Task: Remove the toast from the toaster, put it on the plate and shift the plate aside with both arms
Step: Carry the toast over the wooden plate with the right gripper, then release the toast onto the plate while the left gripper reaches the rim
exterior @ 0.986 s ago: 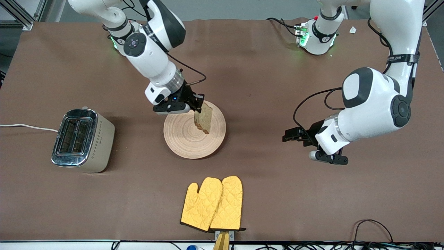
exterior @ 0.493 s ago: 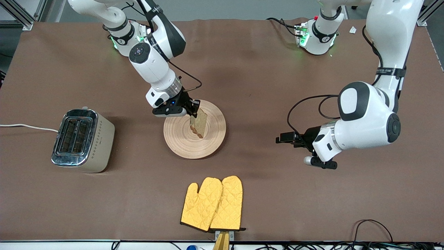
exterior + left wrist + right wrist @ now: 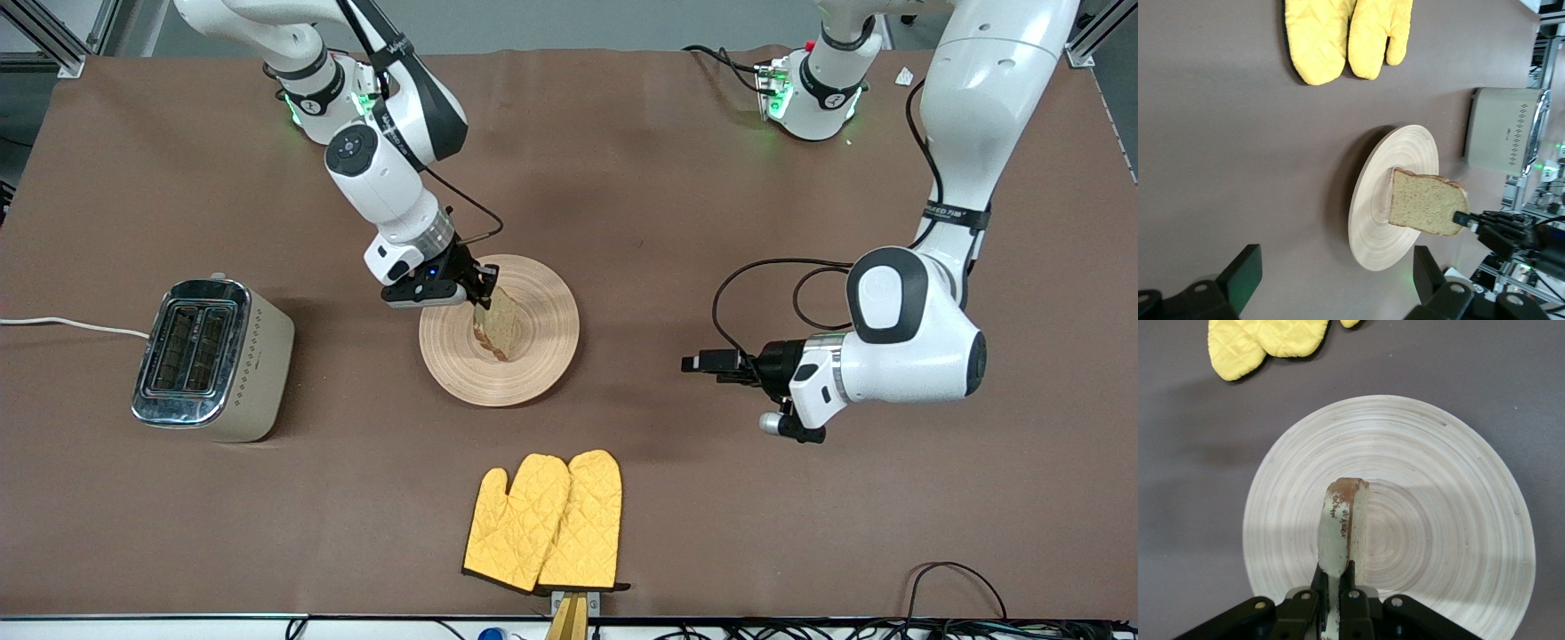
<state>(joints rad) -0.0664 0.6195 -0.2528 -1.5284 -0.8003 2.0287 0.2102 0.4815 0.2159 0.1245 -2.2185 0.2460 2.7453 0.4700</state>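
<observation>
Toast [image 3: 497,324] pinched by right hand [image 3: 481,296] over plate [image 3: 542,356], mitts [image 3: 545,520] nearer, toaster [image 3: 211,358] beside

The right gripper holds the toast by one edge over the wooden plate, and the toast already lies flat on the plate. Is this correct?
Not quite. The right gripper does hold the toast by one edge over the wooden plate, but the toast is not lying flat: it stands on edge, hanging from the shut fingers. The left wrist view shows this best.

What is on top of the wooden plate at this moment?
Only the toast is over the plate, held on edge by the right gripper. Whether its lower edge touches the plate cannot be told. The rest of the plate is bare.
</observation>
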